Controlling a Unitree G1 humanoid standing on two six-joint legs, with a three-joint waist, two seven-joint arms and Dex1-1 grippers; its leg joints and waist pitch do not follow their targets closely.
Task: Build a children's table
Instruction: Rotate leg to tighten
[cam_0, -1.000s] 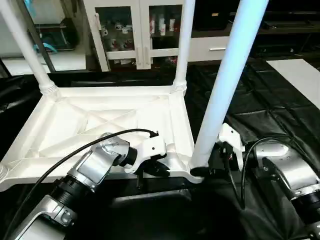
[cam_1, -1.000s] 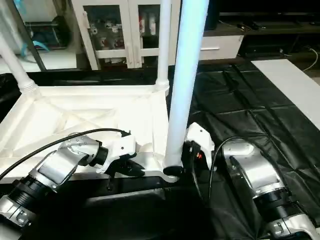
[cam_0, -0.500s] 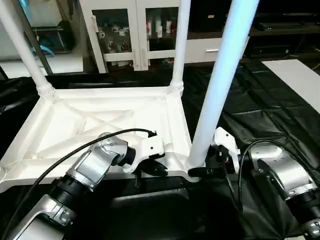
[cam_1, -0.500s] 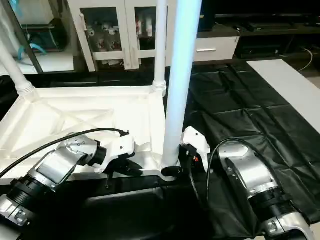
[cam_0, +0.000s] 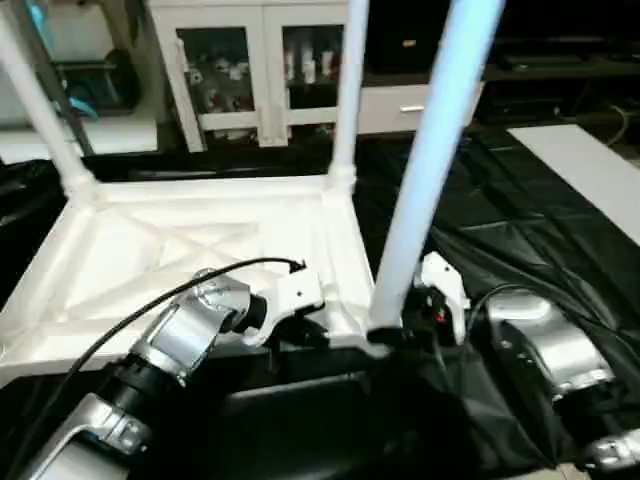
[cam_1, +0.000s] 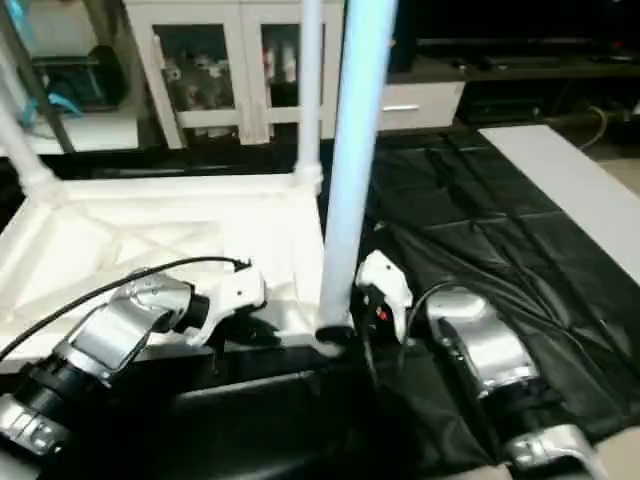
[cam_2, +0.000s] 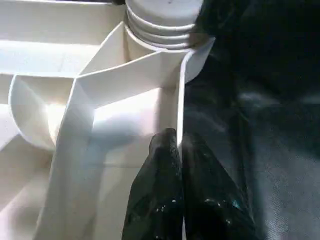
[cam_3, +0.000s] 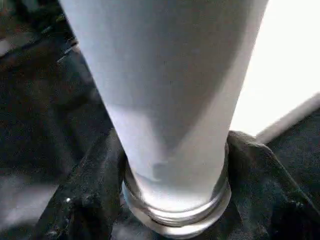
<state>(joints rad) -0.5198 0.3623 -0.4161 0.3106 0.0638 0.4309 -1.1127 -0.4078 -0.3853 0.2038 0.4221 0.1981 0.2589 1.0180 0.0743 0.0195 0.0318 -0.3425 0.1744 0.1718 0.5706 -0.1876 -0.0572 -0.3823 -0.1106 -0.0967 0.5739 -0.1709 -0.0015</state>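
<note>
Pinching the white ribbed plastic tabletop's (cam_0: 190, 240) rim at lower centre, left end effector (cam_2: 179, 150) is clenched; right end effector (cam_3: 175, 200) grasps the long white tube leg (cam_0: 425, 170).

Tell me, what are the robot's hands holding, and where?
The left tool pinches the tabletop's near edge wall. The right tool grips the near leg at its base.

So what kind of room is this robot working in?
Probably a living room or home-style lab space: a white glass-door cabinet holding small items stands at the back, beside a low dark media unit, and black plastic sheeting covers the work surface.
</note>
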